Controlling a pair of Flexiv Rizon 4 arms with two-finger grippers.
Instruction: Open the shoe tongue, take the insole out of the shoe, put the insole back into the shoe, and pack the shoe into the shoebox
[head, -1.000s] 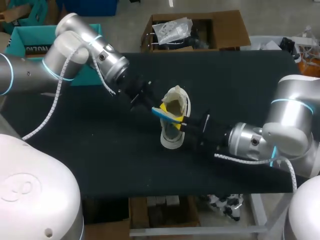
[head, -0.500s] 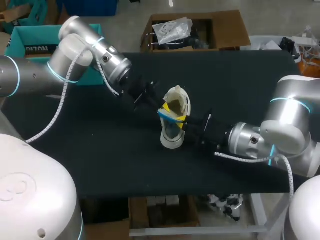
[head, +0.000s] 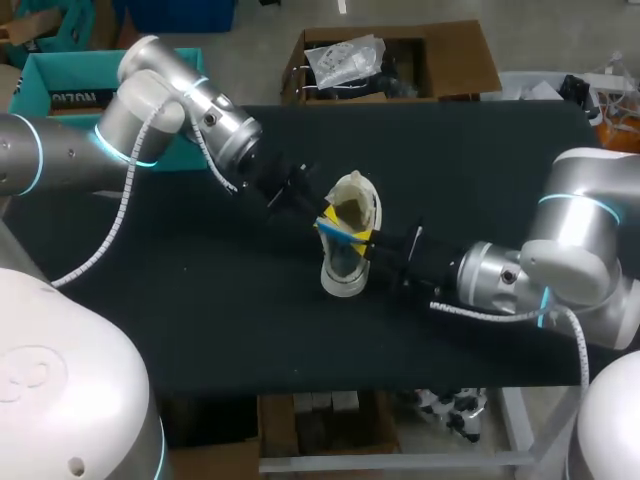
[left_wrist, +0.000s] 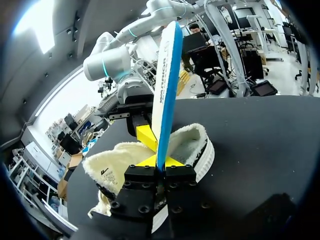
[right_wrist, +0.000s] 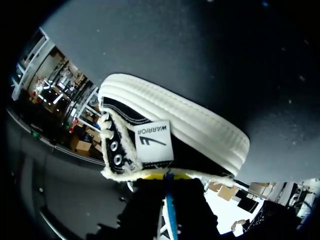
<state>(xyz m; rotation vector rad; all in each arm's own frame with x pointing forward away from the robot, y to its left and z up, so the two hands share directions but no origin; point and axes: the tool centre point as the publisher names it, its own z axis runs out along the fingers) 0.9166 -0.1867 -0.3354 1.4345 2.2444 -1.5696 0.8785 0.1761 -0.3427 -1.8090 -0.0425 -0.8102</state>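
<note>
Insole (left_wrist: 166, 75) was pinched edge-on in left end effector (left_wrist: 159, 161) above shoe (left_wrist: 192, 145), likely to clear its collar; right end effector (head: 364, 241) also pinched insole.

Edge-on insole (left_wrist: 166, 75) pinched upright in the jaws — fleecy shoe (left_wrist: 189, 145) behind.

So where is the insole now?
In the head view, mid-table: the insole stands on edge in the left gripper, at the opening of the shoe.
</note>
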